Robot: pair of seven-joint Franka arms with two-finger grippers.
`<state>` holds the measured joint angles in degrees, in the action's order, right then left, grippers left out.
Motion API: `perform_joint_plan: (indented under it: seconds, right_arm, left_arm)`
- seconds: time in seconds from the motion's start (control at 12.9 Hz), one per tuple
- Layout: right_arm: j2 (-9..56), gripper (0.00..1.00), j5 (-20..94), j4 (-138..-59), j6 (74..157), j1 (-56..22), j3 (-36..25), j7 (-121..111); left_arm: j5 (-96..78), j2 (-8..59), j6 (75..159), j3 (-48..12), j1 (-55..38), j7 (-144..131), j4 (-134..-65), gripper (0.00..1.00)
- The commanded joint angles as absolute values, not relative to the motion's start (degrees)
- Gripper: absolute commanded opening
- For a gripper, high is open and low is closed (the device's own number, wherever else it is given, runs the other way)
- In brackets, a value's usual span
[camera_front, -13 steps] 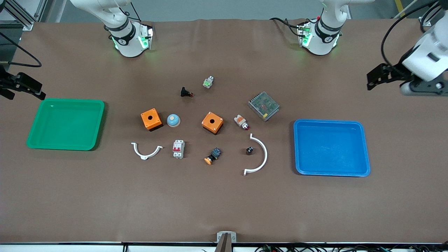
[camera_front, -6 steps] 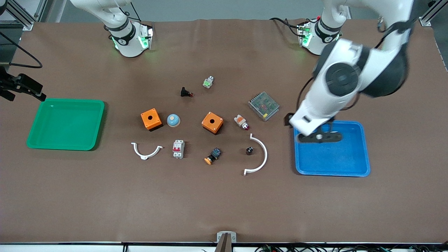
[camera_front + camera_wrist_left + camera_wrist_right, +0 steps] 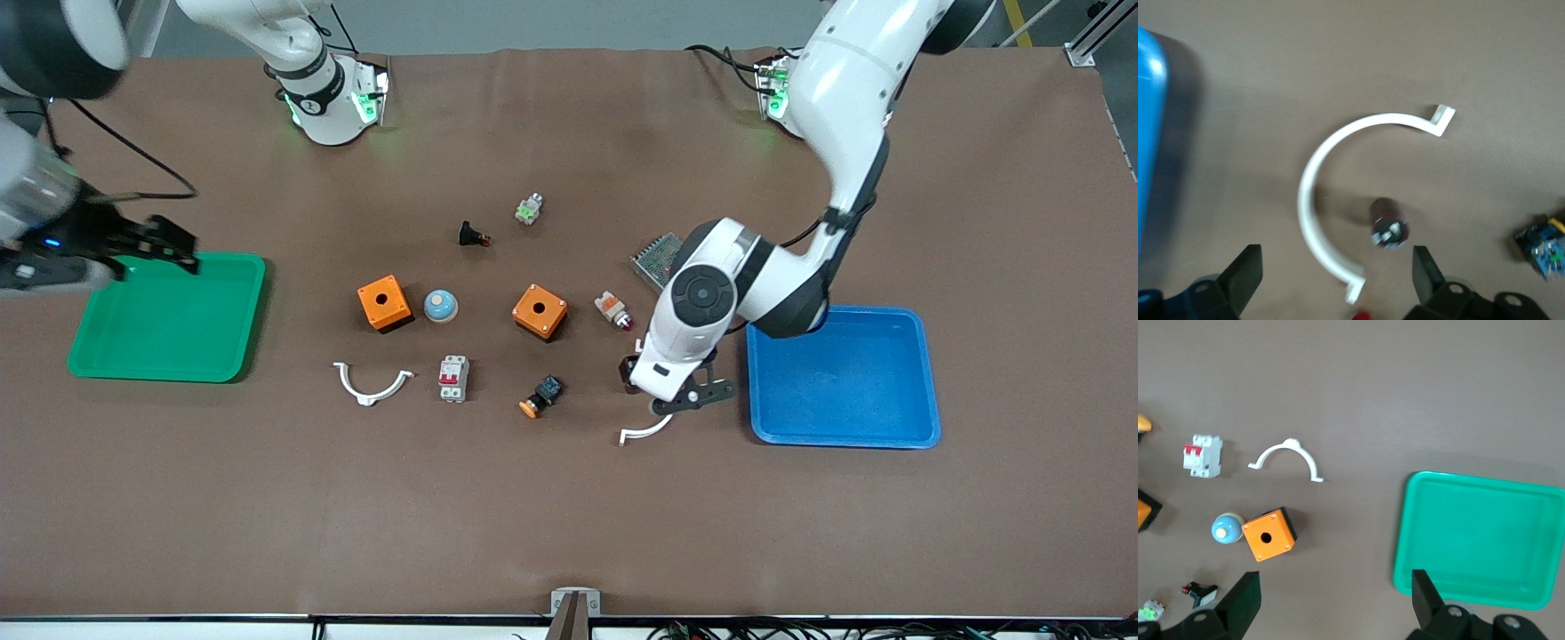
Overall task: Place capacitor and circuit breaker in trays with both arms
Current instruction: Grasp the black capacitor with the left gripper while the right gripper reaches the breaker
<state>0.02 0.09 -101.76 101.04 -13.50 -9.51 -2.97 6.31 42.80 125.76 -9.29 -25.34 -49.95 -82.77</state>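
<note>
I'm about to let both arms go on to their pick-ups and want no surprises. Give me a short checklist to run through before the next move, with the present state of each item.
1. left gripper open: ok, fingers spread wide.
2. left gripper over the capacitor: ok; it stands upright on the table inside the white curved clip, not touching the clip.
3. Clip clear of the closing path: cannot tell; one clip end lies between the fingers.
4. right gripper open and holding nothing: ok.
5. right gripper over the circuit breaker: not ok; it is over the green tray, toward the right arm's end.
6. Blue tray free for a drop: ok.
</note>
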Motion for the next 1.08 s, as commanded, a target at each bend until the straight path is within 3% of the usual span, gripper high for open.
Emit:
perform_joint_plan:
  seconds: [0.0,0.46,0.77,0.85,1.01]
  right_arm:
    - [5.43,1.0,0.18,-101.69,104.22,-17.39,-9.76,-2.46]
    - [14.57,1.0,6.58,-100.81,112.04,-25.82,-9.76,5.26]
    - [22.31,1.0,6.68,-97.13,116.62,-33.38,-9.84,18.77]
    - [24.41,1.0,6.59,-95.29,116.89,-34.53,-9.84,22.72]
    - [28.81,1.0,6.59,-90.73,116.89,-35.16,-9.84,25.39]
  left_arm:
    - [7.03,46.83,129.18,-9.05,-26.19,-51.42,-80.25,0.86]
    - [6.59,50.27,133.85,-9.14,-27.33,-53.44,-79.98,0.57]
    - [6.68,49.84,133.77,-9.14,-27.69,-53.35,-79.98,0.07]
    - [6.85,48.88,133.51,-9.05,-27.34,-53.52,-80.07,0.0]
    - [7.47,45.37,131.85,-8.18,-24.89,-52.91,-80.68,0.0]
